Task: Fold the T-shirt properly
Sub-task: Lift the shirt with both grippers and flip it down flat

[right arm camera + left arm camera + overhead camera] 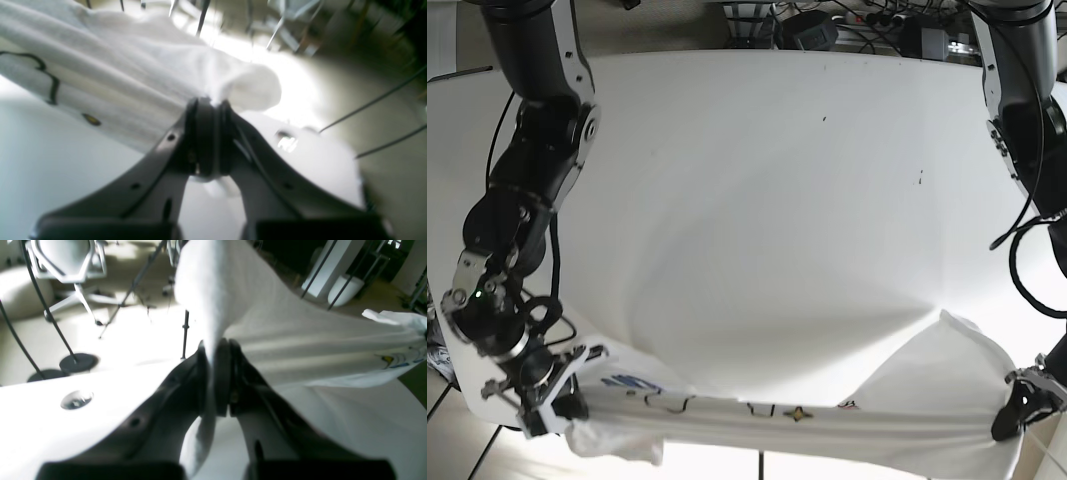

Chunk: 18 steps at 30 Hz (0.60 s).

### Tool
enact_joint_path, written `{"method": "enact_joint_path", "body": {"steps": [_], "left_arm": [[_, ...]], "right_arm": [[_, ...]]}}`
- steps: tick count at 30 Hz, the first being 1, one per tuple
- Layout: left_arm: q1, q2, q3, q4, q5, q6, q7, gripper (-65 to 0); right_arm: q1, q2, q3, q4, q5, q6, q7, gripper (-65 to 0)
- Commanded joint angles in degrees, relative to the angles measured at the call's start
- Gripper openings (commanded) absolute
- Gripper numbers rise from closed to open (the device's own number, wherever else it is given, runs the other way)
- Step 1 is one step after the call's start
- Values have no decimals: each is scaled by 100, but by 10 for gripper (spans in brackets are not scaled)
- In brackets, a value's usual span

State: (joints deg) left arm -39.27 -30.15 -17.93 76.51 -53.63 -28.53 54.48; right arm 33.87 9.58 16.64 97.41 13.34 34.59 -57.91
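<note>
The white T-shirt (847,380) is stretched between both arms along the table's near edge, with its printed side showing as a strip (727,405) of line drawings. My left gripper (215,350) is shut on a bunched corner of the T-shirt (267,323); in the base view it sits at the lower right (1017,410). My right gripper (208,103) is shut on another corner of the T-shirt (133,76); in the base view it sits at the lower left (557,395). The cloth hangs taut between them, lifted at the near edge.
The white table (767,180) spreads bare behind the shirt. A round metal fitting (76,399) is set in the table; it also shows in the right wrist view (285,140). Cables and gear (827,30) lie past the far edge. A chair (70,263) and stand bases (78,361) are on the floor.
</note>
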Motion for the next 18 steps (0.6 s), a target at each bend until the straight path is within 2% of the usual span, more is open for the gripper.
{"method": "enact_joint_path", "body": {"steps": [1,4,6,11,14,16,18], "left_arm": [[476,-163,-382,397,13,-122,-204,-650],[1698,-145,-593,723,22,-404,-204,-650],[2340,-154,-646,907,22,-562,-204,-650],[3896,-154,-971,934,31,-817,-213,-650],[4555,-154,-1226,951,75,-966,-213,-650],[4828,-154,-1279,1030,321,-966,-213,-650],[5144,-128,-1393,1118,629,-975,-213,-650]], "right_arm": [[-578,-92,283,541,-90,-61,354,-631],[-1809,-391,476,717,-90,-61,723,-631],[-2468,-532,476,936,-90,-61,925,-631],[-3866,-1095,476,1007,-90,-61,1470,-631],[-4428,-1209,467,1077,-90,-61,1593,-631],[-4701,-1253,441,1165,-29,-61,1593,-629],[-5070,-1279,459,1226,340,-61,1593,-629]]}}
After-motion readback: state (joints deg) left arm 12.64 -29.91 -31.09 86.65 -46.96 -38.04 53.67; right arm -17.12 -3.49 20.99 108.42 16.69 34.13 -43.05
